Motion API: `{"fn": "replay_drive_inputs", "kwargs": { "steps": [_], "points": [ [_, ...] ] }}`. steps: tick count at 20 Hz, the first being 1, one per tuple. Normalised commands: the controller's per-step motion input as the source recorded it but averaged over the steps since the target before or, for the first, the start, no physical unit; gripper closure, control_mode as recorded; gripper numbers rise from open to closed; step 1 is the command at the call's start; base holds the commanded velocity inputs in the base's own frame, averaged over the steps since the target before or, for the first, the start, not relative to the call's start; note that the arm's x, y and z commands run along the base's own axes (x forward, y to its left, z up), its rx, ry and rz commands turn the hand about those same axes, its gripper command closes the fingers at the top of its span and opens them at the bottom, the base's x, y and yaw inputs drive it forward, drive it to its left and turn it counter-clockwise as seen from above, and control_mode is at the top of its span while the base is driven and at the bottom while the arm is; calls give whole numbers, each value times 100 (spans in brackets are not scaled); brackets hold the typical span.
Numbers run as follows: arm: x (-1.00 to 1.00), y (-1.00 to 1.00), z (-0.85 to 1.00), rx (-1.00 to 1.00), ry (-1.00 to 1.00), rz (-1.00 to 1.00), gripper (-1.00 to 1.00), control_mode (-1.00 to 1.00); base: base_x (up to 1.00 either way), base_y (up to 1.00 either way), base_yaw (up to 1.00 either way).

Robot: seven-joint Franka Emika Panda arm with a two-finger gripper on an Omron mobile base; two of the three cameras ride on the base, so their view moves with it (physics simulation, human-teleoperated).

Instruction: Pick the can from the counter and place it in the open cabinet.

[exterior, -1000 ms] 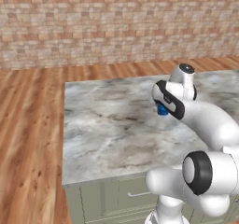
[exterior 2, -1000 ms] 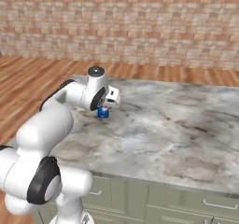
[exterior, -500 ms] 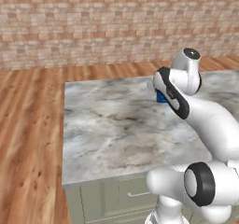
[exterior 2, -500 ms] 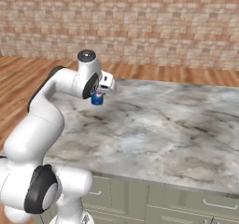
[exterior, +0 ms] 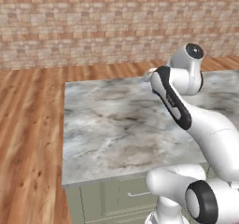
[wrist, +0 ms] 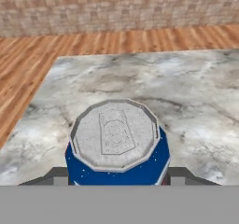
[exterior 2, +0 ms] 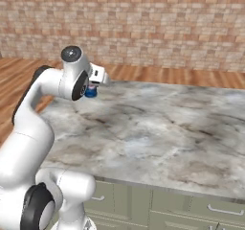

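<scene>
Can [wrist: 116, 146] gripped between closed tool [wrist: 116, 176] fingers, lifted just above table [exterior 2: 158, 133] near its far left corner. Pick done, judging by the gap; carrying to open cabinet and placing remain.

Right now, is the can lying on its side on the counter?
No, the can is upright between the gripper fingers, its silver top facing the hand camera.

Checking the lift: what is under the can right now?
The can sits between the gripper fingers, the marbled counter around it; its base is hidden, so contact is unclear.
</scene>
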Motion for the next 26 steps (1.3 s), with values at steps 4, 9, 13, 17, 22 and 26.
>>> {"fn": "replay_drive_inputs", "kwargs": {
  "steps": [4, 9, 13, 17, 22, 26],
  "points": [
    [-18, 23, 35, 0, -16, 0, 100, -100, 0, 0, 0],
    [-31, 14, 30, 0, -8, 0, 100, -100, 0, 0, 0],
    [-42, 6, 32, 0, -6, 0, 100, -100, 0, 0, 0],
    [-42, 2, 32, 0, -4, 0, 100, -100, 0, 0, 0],
    [-50, 1, 4, 0, -5, 0, 100, -100, 0, 0, 0],
    [-59, 0, 0, 0, -3, 0, 100, -100, 0, 0, 0]
  ]
}}
